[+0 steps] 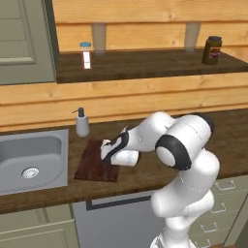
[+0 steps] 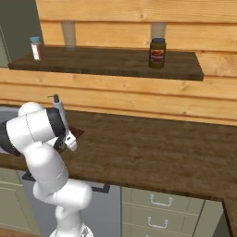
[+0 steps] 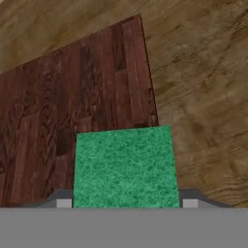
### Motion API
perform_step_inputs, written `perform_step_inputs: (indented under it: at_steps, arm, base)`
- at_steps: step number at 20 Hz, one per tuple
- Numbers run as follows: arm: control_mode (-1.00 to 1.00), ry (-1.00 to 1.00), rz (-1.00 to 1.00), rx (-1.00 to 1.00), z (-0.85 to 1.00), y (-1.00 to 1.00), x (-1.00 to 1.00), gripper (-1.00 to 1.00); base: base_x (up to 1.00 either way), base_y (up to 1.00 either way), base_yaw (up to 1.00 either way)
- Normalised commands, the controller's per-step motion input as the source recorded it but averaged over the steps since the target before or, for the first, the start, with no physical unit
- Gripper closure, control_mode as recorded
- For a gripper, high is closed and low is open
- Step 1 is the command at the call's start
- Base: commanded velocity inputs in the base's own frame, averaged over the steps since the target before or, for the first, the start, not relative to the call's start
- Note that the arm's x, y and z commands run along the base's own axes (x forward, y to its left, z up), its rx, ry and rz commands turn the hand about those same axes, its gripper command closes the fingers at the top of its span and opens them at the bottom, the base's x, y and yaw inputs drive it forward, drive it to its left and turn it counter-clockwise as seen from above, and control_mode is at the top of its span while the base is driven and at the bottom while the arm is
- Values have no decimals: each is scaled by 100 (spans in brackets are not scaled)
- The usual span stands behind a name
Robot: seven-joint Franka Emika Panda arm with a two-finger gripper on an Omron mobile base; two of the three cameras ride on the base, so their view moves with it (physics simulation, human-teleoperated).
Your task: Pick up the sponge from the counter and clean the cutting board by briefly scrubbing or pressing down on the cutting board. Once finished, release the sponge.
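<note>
Scrubbing step. At left, the cutting board (image 3: 72, 106), dark reddish-brown with streaky grain, lay flat on the counter (image 3: 203, 87) beside the sink (image 1: 29, 160) and soap dispenser (image 1: 82, 123). Over its right-hand part sat the sponge (image 3: 124, 167), a bright green, rough-textured block, pinched at its two sides between the fingers of the gripper (image 3: 125, 202) and apparently pressed against the board. The next move probably called for a brief rub, then spreading the fingers to release.
</note>
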Motion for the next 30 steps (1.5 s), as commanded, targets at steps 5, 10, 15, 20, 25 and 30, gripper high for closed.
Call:
perform_step_inputs:
  at_steps: [5, 10, 15, 20, 25, 30]
  arm:
    - [-100, 0, -6, 0, -10, -23, 100, 100]
    - [-100, 0, -7, 0, -10, -29, 100, 100]
    - [-100, 1, -8, 0, -13, -33, 100, 100]
    - [-100, 2, -6, 0, -10, -21, 74, 100]
    - [-100, -1, 0, 0, -2, -52, 5, 100]
    - [-100, 0, -7, 0, 0, -100, 0, 100]
  base:
    - [0, 0, 0]
    - [0, 0, 0]
    - [0, 0, 0]
    - [0, 0, 0]
    - [0, 0, 0]
    - [0, 0, 0]
